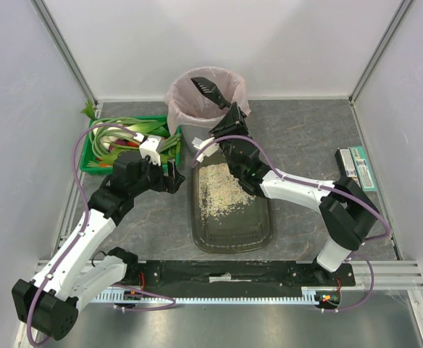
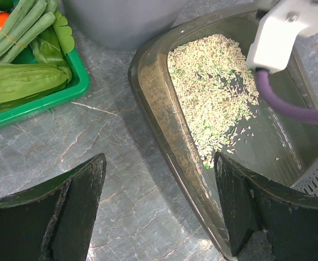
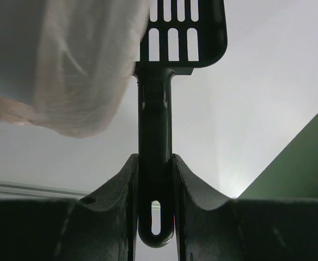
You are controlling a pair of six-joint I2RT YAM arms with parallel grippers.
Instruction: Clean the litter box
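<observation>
Careful, your right gripper (image 3: 156, 174) clamps the scoop (image 3: 155, 109) over the bin (image 1: 179, 98) up top, left gripper (image 2: 159, 185) gaping idle; tip it off-centre and litter could hit the table (image 1: 306, 145).

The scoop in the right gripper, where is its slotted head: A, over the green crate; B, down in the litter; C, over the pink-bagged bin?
C: in the top view the scoop hangs above the bin with the pink bag, handle pinched in the right gripper.
</observation>
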